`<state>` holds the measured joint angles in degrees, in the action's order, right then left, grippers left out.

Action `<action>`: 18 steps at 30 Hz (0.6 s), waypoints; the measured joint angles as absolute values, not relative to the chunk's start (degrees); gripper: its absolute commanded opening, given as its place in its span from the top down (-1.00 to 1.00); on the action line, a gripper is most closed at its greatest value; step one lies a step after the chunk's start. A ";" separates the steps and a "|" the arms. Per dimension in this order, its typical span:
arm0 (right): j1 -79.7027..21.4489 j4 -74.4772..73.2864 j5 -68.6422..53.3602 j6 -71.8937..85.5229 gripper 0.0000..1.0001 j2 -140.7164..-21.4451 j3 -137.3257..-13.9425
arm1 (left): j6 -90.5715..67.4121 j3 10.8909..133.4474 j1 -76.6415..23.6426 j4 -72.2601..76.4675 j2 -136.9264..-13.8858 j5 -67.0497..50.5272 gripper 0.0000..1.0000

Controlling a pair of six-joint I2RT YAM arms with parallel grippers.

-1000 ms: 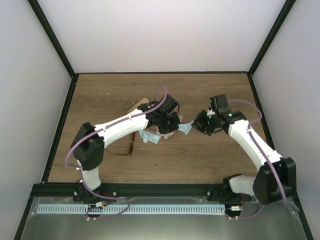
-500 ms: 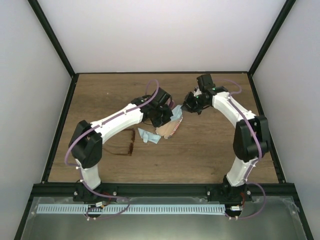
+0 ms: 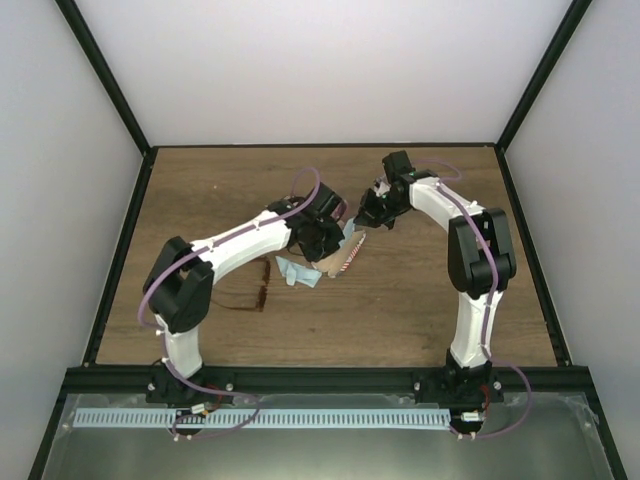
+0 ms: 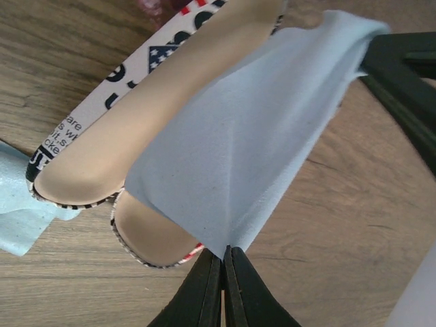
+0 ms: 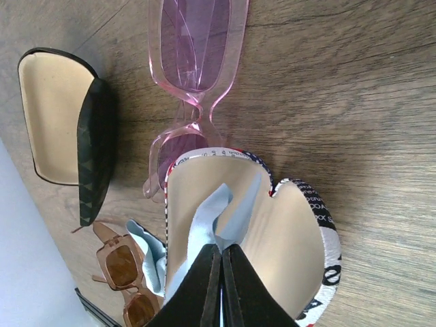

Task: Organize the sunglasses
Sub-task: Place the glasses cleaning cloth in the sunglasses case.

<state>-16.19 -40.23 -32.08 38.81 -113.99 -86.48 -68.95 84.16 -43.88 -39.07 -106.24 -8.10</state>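
The top camera looks down from above and behind the arm bases, far enough to take in the whole table. The left wrist camera sits very close, looking along the left gripper at the blue cloth and striped case just ahead of its tips. The right wrist camera, farther back, looks past the right gripper at the same cloth and case from the opposite side.

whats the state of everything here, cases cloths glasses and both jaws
striped case: open, on the table
light blue cloth: held over the striped case
dark case: open, nothing seen inside
pink sunglasses: loose on the table, uncased
brown sunglasses: loose on the table, uncased
second cloth: crumpled beside the brown sunglasses
left gripper: jaws shut on the light blue cloth
right gripper: jaws shut on the light blue cloth
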 measured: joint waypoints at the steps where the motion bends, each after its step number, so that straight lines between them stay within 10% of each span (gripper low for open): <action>1: -16.19 -40.32 -32.10 38.33 0.99 -114.06 -86.46 | -69.01 83.88 -43.90 -38.96 -106.69 -8.27 0.91; 18: -15.77 -39.38 -31.16 34.37 0.99 -113.95 -78.46 | -68.82 82.83 -45.65 -37.60 -112.79 -10.94 0.91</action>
